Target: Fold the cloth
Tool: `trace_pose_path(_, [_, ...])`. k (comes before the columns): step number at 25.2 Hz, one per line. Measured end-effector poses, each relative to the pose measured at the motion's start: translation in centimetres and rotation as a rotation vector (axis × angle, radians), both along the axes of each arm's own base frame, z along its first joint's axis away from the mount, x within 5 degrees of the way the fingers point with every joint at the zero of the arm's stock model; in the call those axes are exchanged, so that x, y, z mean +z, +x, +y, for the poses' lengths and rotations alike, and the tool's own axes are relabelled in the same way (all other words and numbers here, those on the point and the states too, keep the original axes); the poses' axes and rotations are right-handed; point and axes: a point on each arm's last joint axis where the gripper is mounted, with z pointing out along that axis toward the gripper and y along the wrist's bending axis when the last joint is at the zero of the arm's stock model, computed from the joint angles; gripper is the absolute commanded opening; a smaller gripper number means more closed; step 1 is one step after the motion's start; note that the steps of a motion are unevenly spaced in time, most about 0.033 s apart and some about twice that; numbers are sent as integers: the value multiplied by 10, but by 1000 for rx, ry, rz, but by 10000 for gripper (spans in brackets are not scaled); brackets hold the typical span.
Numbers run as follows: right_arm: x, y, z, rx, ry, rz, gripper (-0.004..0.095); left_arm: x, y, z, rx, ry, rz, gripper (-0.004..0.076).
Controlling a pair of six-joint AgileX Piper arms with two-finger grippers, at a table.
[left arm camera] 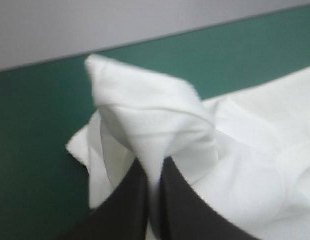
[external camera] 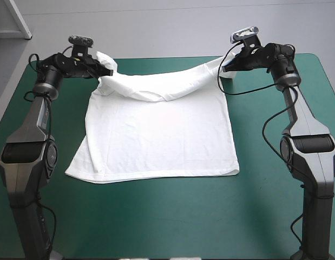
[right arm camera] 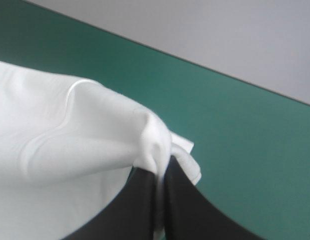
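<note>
The white T-shirt (external camera: 159,135) lies spread on the teal-green table, its near hem flat toward the front. Its far edge is lifted off the cover and sags in a band between the two arms. At the far left, my left gripper (external camera: 104,70) is shut on the T-shirt's far left corner; in the left wrist view a peak of the T-shirt (left arm camera: 144,115) rises from between the black fingers (left arm camera: 129,200). At the far right, my right gripper (external camera: 225,65) is shut on the far right corner, and the T-shirt (right arm camera: 69,135) drapes away from its fingers (right arm camera: 185,200).
Bare teal-green cover (external camera: 172,216) runs along the front of the table and beside the T-shirt on both sides. The table's far edge (external camera: 167,57) lies just beyond the lifted fabric.
</note>
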Motion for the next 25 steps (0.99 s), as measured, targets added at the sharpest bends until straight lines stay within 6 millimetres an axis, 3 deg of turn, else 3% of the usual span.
trace_pose_path(2, [-11,2,-1,6,-22,37,425,-27,5,-1,-11,-2,78,214])
trace_pose_path(4, [-11,1,-1,8,-26,41,603,-32,5,-1,-11,-4,97,411])
trace_pose_path(5, [-10,1,-1,5,-23,43,610,-31,5,-1,-8,-7,96,460])
trace_pose_path(7, [-10,0,0,8,-19,48,601,-29,5,-1,-1,-14,95,484])
trace_pose_path(11, [-1,-3,1,20,-15,56,547,-22,0,3,15,27,108,460])
trace_pose_path(14, [11,-11,1,33,-12,84,483,-5,-10,5,18,64,115,431])
trace_pose_path(22, [79,-59,4,71,121,142,347,57,-54,13,94,57,124,409])
trace_pose_path(24, [103,-75,2,94,201,137,321,70,-79,17,122,37,138,399])
trace_pose_path(25, [118,-88,-1,88,213,119,321,76,-101,18,135,32,138,398])
